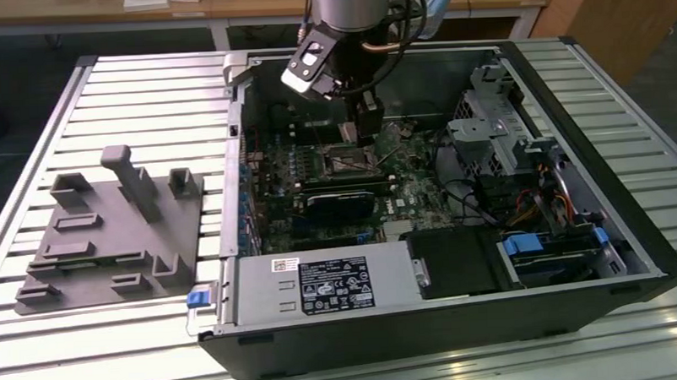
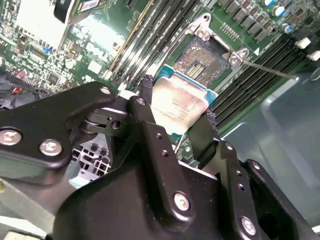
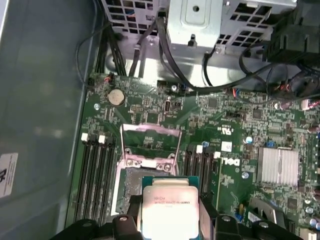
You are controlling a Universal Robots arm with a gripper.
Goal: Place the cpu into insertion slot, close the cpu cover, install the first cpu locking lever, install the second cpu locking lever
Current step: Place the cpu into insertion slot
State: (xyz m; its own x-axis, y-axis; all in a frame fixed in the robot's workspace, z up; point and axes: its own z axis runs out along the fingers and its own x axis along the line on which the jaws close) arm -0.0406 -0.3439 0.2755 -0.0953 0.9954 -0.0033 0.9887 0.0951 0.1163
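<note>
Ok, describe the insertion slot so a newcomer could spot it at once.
Inside the open computer case, on the green motherboard, the insertion slot lies between two banks of long black memory slots. Unlike them it is a square black-rimmed recess with a dark centre, the cpu cover raised at its edge and the cpu held by the end effector near it.

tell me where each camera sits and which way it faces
exterior view: off the arm, looking down into the open computer case; the arm and gripper reach in.
second wrist view: on the wrist, looking along the fingers at the cpu and the insertion slot beyond.
first wrist view: on the wrist, looking over the motherboard and the raised cpu cover.
shared: both wrist views show the gripper shut on the cpu.
</note>
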